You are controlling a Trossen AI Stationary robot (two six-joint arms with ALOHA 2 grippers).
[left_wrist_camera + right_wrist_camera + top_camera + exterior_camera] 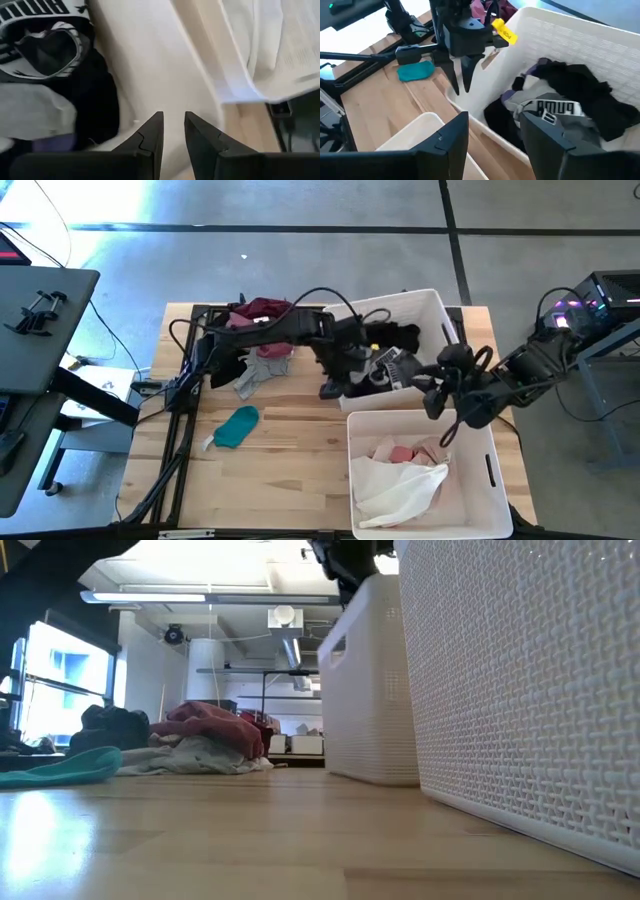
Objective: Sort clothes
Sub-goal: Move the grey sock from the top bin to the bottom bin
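left gripper (461, 85) hangs empty, fingers nearly pinched together, right over the near wall of the far bin (580, 40), black and white clothes (560, 107) inside just beside it, right gripper (492, 137) spread nearby.

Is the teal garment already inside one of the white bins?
No, the teal garment lies on the bare wooden table, apart from both bins.

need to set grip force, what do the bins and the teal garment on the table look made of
Bins: likely rigid white plastic with a matte finish, their walls moulded in a fine woven texture, seen in the low view.
Teal garment: soft fabric, probably a knit; it lies limp and rumpled on the wooden table.
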